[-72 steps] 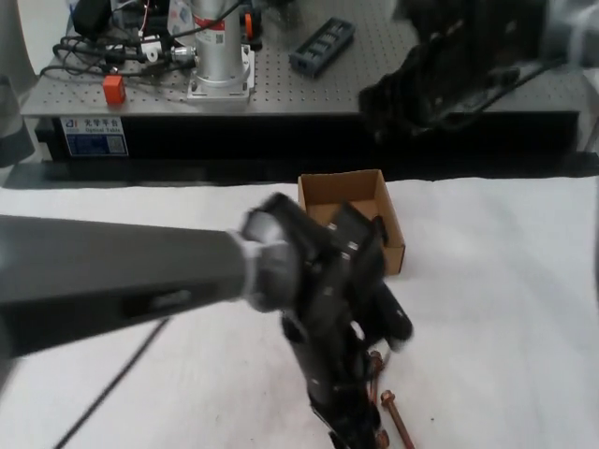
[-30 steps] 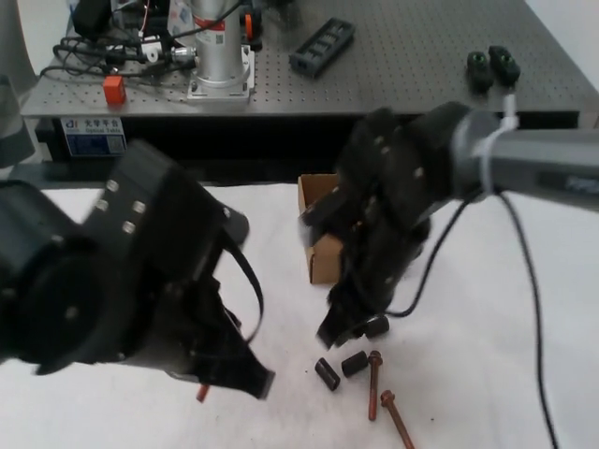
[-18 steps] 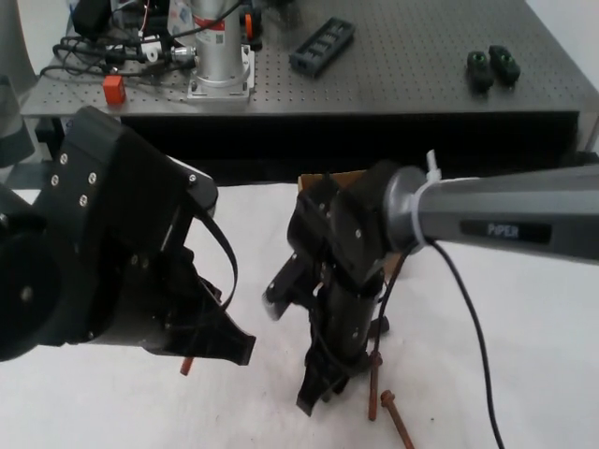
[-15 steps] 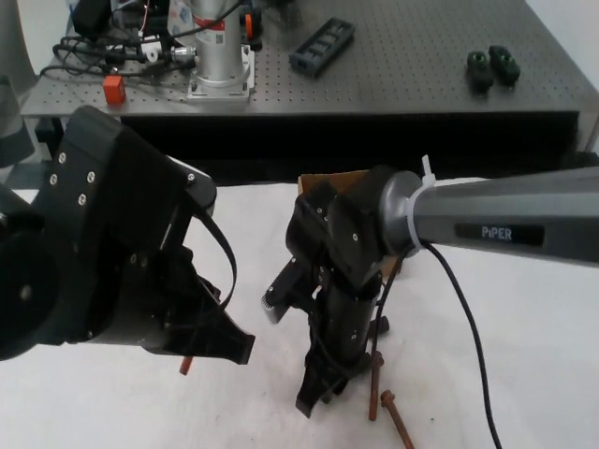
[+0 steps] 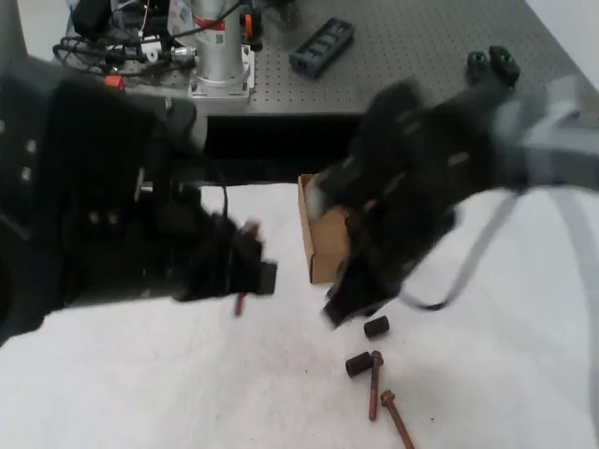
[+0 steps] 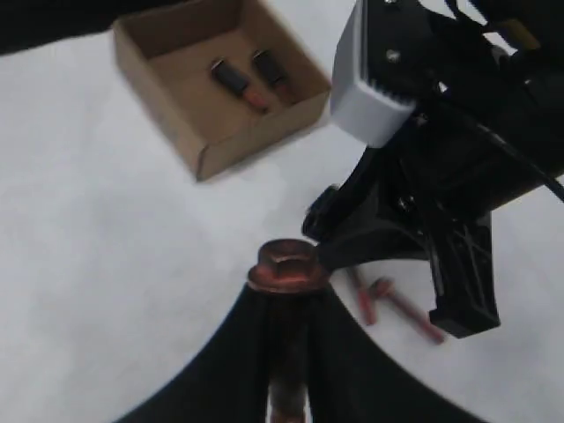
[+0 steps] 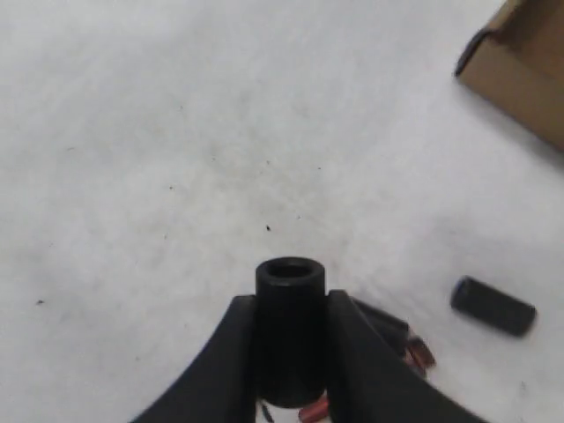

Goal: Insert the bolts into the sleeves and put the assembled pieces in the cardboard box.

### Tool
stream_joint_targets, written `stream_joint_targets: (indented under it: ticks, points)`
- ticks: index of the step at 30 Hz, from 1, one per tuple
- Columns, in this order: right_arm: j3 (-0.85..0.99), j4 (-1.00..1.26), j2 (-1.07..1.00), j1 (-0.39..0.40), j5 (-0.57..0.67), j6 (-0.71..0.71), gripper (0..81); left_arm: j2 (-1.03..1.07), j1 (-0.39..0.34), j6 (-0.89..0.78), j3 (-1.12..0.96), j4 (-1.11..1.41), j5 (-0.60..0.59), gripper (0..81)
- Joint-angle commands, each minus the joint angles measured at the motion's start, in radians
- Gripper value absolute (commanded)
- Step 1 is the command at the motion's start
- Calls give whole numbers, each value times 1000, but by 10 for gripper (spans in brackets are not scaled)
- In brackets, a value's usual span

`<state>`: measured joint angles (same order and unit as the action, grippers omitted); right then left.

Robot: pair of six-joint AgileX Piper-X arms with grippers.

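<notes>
Our left gripper (image 6: 284, 310) pinches the copper hex-head bolt (image 6: 284, 267), our right gripper (image 7: 291, 310) clamps the black cylindrical sleeve (image 7: 291, 284), both over white cloth (image 7: 132, 132) near the brown cardboard box (image 6: 264, 128); if we misalign them, the bolt may jam or slip

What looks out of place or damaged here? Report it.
Nothing stands out. The left fingers grip a copper hex-head bolt, the right fingers a black cylindrical sleeve; two assembled pieces lie in the brown cardboard box.
</notes>
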<state>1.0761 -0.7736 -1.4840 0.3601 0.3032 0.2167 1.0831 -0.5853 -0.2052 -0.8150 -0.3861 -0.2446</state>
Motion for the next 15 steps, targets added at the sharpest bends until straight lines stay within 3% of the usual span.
stream_joint_targets:
  ticks: [1, 5, 8, 15]
  points:
    - [-37, 2, 56, -12, 51, -16, 22, -2, 4, -78, 6, 174, -160, 7]
    - [-265, 101, 281, -25, 235, -103, 22, 21, 4, -236, 68, 469, -258, 7]
    - [-425, 276, 396, 18, 364, -238, 22, 53, 4, -348, 97, 619, -319, 7]
    - [-589, 774, 455, 121, 384, -521, 22, 115, 4, -423, 100, 702, -396, 7]
